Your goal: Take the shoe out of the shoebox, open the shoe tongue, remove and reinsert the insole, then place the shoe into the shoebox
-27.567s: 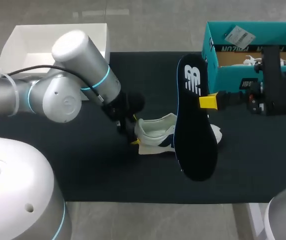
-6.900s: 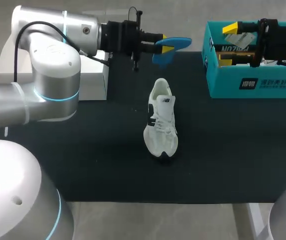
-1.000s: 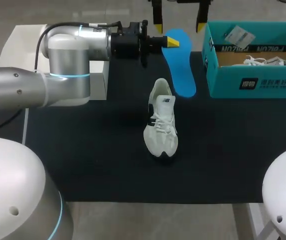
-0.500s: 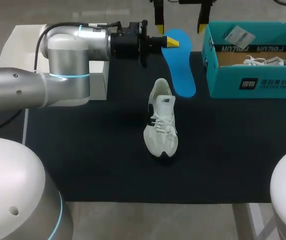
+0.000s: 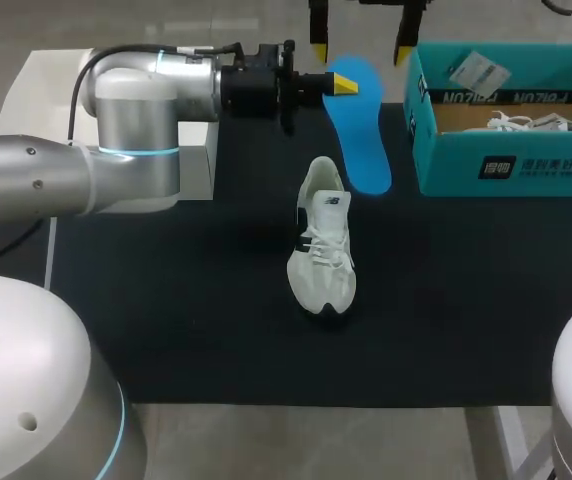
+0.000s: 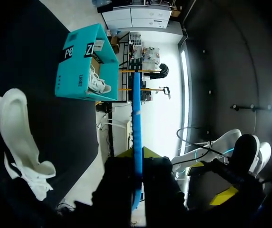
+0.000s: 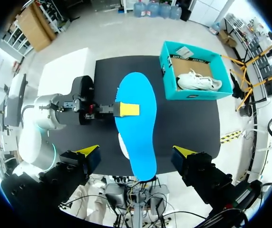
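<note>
My left gripper (image 5: 334,85) is shut on the toe end of a blue insole (image 5: 358,135), held flat above the black mat (image 5: 166,320) at the back. In the left wrist view the insole (image 6: 137,118) shows edge-on between my fingers. A white shoe (image 5: 322,245) lies on the mat just in front of it, toe toward me. My right gripper (image 5: 359,38) hangs wide open high over the insole's far end, holding nothing. From the right wrist view the insole (image 7: 137,128) lies below the open right gripper (image 7: 136,153), hiding most of the shoe (image 7: 121,143).
A teal shoebox (image 5: 506,160) stands at the back right with a second white shoe (image 5: 526,122) inside. A white box (image 5: 36,95) sits at the back left behind my left arm (image 5: 136,110). The mat's front edge is bare.
The right gripper's tips have crept slightly up at the far edge. The left arm, insole and shoe have not moved.
</note>
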Controlling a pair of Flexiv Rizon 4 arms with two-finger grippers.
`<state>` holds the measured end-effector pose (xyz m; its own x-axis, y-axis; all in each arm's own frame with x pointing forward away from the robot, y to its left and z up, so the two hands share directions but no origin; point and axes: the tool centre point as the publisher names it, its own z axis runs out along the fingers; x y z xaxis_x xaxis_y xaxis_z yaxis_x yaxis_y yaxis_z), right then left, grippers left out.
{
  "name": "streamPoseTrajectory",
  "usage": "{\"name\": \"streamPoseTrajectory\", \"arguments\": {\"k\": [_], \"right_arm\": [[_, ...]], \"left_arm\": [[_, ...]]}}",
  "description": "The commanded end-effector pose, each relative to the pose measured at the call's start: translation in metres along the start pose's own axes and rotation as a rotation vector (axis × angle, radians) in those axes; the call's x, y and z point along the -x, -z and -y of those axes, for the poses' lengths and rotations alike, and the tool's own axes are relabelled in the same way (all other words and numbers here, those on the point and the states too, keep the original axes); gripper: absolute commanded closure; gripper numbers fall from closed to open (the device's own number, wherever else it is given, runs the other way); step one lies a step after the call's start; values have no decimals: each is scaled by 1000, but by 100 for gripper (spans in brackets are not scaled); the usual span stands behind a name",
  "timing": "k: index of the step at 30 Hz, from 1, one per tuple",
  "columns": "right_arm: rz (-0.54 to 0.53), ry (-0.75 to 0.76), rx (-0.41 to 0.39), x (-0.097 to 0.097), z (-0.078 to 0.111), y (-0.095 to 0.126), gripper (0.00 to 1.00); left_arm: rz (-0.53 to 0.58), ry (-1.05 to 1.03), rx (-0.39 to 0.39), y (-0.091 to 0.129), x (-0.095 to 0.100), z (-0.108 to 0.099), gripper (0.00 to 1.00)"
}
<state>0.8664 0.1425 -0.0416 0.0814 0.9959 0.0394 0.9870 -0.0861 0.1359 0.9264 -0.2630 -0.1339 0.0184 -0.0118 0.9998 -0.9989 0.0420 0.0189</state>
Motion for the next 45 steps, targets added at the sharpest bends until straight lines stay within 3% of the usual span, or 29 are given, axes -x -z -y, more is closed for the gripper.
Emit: {"name": "streamPoseTrajectory", "arguments": {"k": [1,5,12,16,17,18,34,39,45], "right_arm": [[-281,-22,54,39,8,-13,0],[-442,-35,88,52,10,-15,0],[-839,37,134,68,10,-10,0],[-1042,79,75,73,10,-7,0],[-1039,72,49,74,11,-7,0],[-980,23,-30,74,9,-11,0],[-980,23,-30,74,9,-11,0],[-1044,11,-17,84,9,-20,0],[-1228,-45,42,94,7,-35,0]], "left_arm": [[3,0,-2,0,0,-1,100],[3,0,-2,0,0,-1,100],[3,0,-2,0,0,-1,100],[3,0,-2,0,0,-1,100],[3,0,-2,0,0,-1,100],[3,0,-2,0,0,-1,100],[3,0,-2,0,0,-1,100],[3,0,-2,0,0,-1,100],[3,0,-2,0,0,-1,100]]}}
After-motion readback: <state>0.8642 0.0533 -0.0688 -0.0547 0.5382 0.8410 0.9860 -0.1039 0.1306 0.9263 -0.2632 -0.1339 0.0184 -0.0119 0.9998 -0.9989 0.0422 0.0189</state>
